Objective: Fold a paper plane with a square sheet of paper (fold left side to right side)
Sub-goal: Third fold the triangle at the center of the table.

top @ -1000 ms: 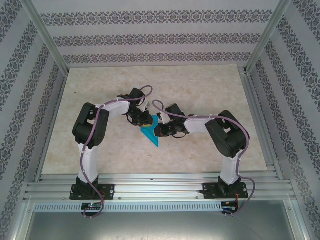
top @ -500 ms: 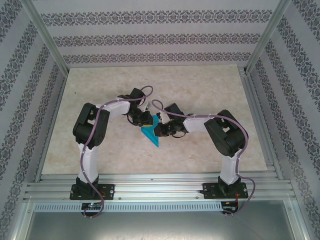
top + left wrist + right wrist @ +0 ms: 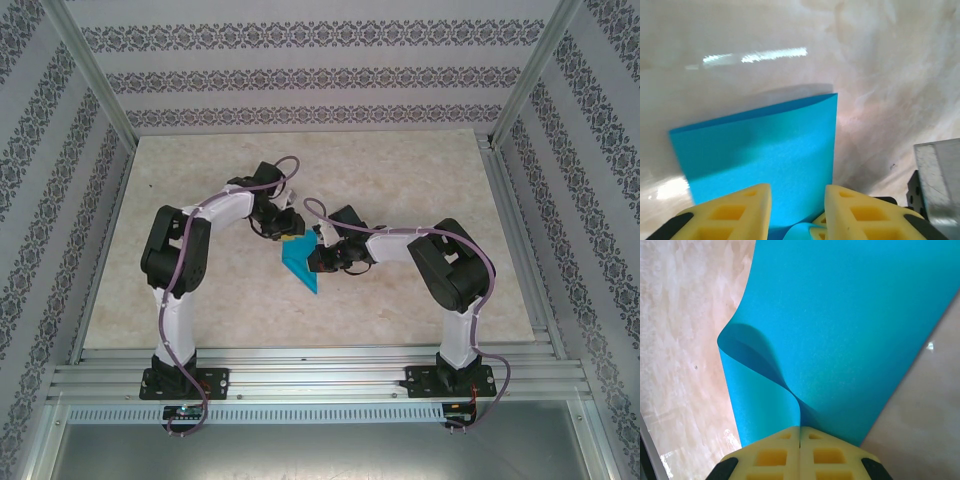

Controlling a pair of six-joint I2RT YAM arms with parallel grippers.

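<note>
The square sheet of paper [image 3: 297, 265] is bright cyan-blue and lies folded over near the table's middle, between the two arms. In the right wrist view the paper [image 3: 850, 330] curls up in a loop, and my right gripper [image 3: 800, 429] is shut on its edge. My right gripper [image 3: 318, 252] sits at the sheet's right side. My left gripper [image 3: 287, 228] hovers just behind the sheet's far corner. In the left wrist view the left gripper [image 3: 797, 192] is open, its yellow fingers [image 3: 747, 205] apart above the flat paper [image 3: 770, 145], with nothing between them.
The paper rests on a pale marble-patterned tabletop [image 3: 400, 180]. Aluminium rails [image 3: 320, 375] run along the near edge and patterned walls [image 3: 300, 75] enclose the other sides. A grey metal part [image 3: 940, 185] stands at the right edge of the left wrist view.
My left gripper has opened, let go of the paper and drawn back toward the far side. The right gripper stays shut on the sheet and has barely moved.
</note>
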